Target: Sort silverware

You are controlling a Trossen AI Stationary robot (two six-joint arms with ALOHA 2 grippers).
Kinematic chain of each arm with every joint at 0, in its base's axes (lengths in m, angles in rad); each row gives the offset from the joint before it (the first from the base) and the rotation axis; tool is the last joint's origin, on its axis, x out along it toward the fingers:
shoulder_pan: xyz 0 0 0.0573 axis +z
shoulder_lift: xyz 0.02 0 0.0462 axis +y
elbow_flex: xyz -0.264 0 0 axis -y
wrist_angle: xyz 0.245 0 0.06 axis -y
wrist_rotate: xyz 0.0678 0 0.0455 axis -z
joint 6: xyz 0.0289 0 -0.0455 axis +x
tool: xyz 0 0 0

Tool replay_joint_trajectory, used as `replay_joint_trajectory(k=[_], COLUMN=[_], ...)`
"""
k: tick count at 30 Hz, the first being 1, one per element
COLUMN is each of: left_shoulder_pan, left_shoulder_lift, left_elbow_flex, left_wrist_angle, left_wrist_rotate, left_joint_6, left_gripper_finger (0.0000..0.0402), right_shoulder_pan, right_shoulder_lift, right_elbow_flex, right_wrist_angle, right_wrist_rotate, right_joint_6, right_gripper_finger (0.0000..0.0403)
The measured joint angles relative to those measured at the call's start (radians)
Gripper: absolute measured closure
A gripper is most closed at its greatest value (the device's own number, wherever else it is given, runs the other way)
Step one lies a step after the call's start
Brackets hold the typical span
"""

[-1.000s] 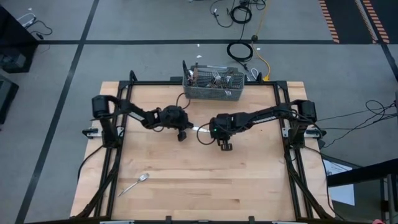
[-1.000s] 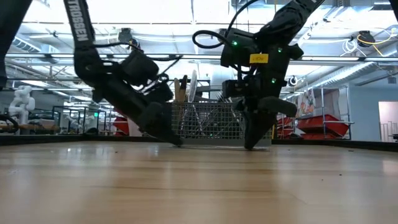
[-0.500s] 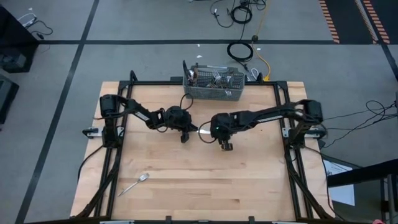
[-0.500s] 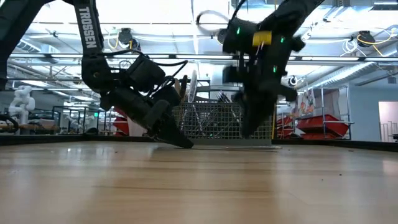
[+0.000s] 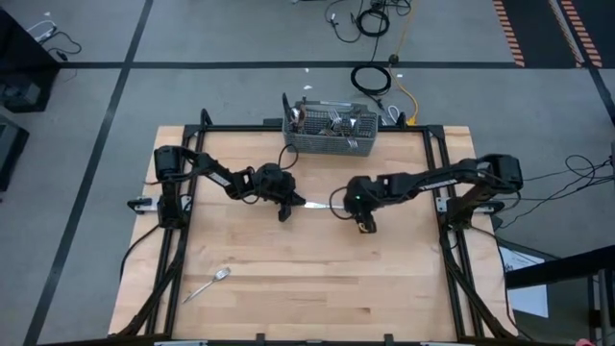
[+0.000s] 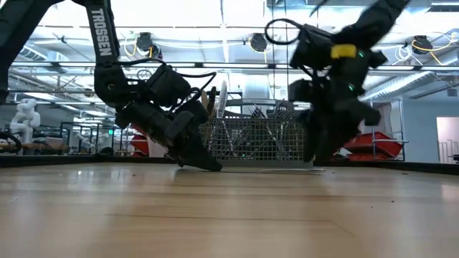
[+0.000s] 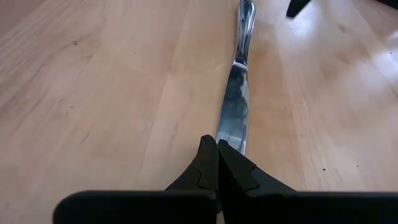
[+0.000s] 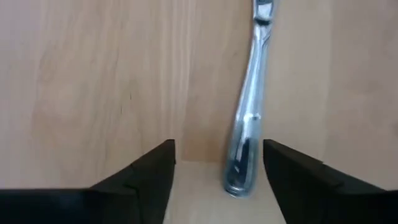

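Pale wooden boards make up the counter, which is smooth, with fine grain lines running along it. It stands on a grey floor with dark stripes.

A long shiny silver table knife lies flat near the middle of the counter, between the two arms. Its blade is wide and bright like a mirror, and its handle is thin and rounded at the end. The left end effector is down on the counter at the blade end. Its two dark fingers are pressed tight together with the blade tip right at their points. I cannot tell whether the tip is pinched between them or only touching.

The right end effector is low over the handle end of the knife. Its two dark flat fingers stand wide apart, one on each side of the handle, and they hold nothing.

At the far edge of the counter sits a grey wire-mesh basket, shaped like a box. Shiny forks and spoons stand up inside it.

One more small silver utensil lies alone on the wood at the near left, well apart from both arms. It is too small to tell whether it is a fork or a spoon.
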Motion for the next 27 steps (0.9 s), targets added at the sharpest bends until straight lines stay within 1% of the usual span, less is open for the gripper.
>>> replay_joint_trajectory(k=[2, 4, 9, 14, 19, 24, 27], left_shoulder_pan=[-0.002, -0.004, -0.004, -0.004, -0.004, -0.005, -0.005], left_shoulder_lift=[0.0, 0.0, 0.0, 0.0, 0.0, 0.0, 0.0], left_elbow_flex=[0.0, -0.001, -0.001, -0.001, -0.002, -0.002, -0.002], left_wrist_angle=[0.0, 0.0, 0.001, 0.002, 0.005, 0.006, 0.006], left_wrist_rotate=[-0.001, -0.004, -0.006, -0.008, -0.01, -0.013, -0.016], left_joint_6=[-0.001, 0.0, 0.002, 0.008, 0.01, 0.01, 0.01], left_gripper_finger=[0.04, 0.04, 0.04, 0.04, 0.04, 0.04, 0.04], right_shoulder_pan=[0.0, 0.0, -0.016, -0.032, -0.029, -0.029, -0.03], right_shoulder_lift=[0.0, -0.001, -0.005, -0.002, 0.029, 0.07, 0.116], right_elbow_flex=[-0.067, -0.127, -0.275, -0.406, -0.506, -0.517, -0.52], right_wrist_angle=[0.091, 0.203, 0.469, 0.636, 0.837, 0.909, 0.987], right_wrist_rotate=[0.0, 0.01, 0.049, 0.076, 0.119, 0.135, 0.145], right_joint_6=[0.031, 0.048, 0.089, 0.169, 0.229, 0.216, 0.21], right_gripper_finger=[0.0161, 0.0157, 0.0159, 0.0168, 0.0201, 0.0251, 0.0292])
